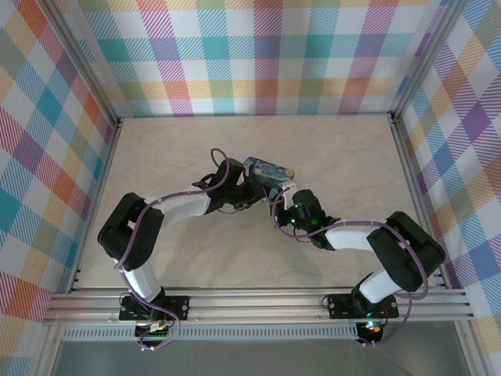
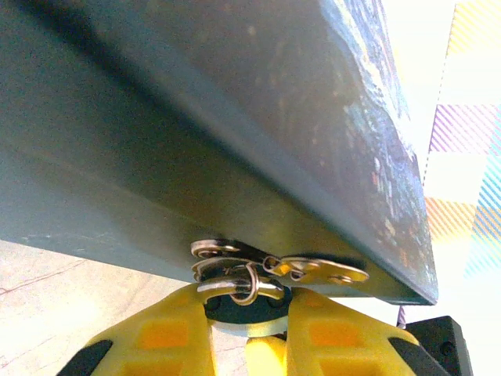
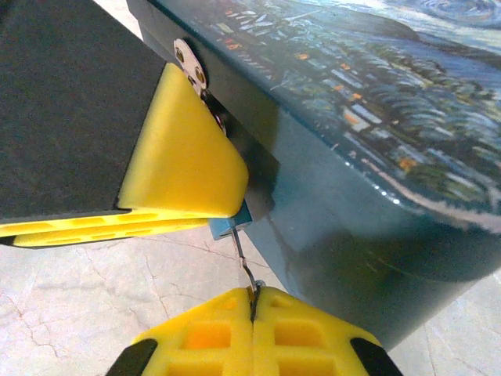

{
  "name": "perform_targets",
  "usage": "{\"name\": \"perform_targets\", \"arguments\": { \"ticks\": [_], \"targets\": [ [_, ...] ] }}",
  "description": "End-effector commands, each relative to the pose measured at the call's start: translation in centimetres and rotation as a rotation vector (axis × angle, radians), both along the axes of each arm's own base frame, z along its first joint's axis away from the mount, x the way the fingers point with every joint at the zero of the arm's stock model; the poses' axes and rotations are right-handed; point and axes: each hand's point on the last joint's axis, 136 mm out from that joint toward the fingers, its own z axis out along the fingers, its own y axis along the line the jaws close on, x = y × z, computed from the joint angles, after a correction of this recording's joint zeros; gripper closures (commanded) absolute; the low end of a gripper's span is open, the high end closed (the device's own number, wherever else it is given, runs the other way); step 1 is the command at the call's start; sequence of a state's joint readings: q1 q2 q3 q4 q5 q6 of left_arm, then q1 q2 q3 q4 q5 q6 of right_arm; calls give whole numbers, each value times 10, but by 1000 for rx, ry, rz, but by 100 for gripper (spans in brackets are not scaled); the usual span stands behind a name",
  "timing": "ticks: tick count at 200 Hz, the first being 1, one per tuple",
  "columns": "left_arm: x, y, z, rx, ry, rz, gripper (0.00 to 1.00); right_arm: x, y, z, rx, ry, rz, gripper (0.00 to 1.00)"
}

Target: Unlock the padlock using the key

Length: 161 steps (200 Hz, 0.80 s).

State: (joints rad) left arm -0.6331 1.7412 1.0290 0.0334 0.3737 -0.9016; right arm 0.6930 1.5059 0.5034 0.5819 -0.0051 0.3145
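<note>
The key (image 3: 243, 258) seems seated in the padlock (image 3: 228, 227). The right gripper (image 3: 252, 301) pinches the key, fingers together. The left gripper (image 2: 249, 321), slightly parted, clamps the padlock. Next comes a gentle twist.

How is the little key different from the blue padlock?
The key is a thin grey sliver; the padlock shows a blue body. The key is pinched by the right gripper; the padlock is gripped by the left gripper, close against the tin. Both are tiny beside the tin, and the key's tip reaches the padlock.
</note>
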Motion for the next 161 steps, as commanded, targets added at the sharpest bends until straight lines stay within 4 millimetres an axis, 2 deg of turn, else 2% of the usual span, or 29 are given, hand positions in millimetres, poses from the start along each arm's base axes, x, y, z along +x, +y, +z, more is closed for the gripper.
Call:
{"name": "perform_targets", "arguments": {
  "ticks": [1, 55, 123, 161],
  "targets": [
    [-15, -18, 2, -26, 15, -61, 87, 1, 41, 98, 239, -190, 128, 100],
    [-15, -20, 2, -29, 17, -65, 87, 1, 41, 95, 233, -197, 133, 100],
    [-19, -22, 6, -49, 28, -78, 87, 8, 50, 106, 265, -270, 158, 100],
    [-20, -22, 8, -60, 15, -82, 87, 9, 53, 112, 337, -227, 176, 100]
  ]
}}
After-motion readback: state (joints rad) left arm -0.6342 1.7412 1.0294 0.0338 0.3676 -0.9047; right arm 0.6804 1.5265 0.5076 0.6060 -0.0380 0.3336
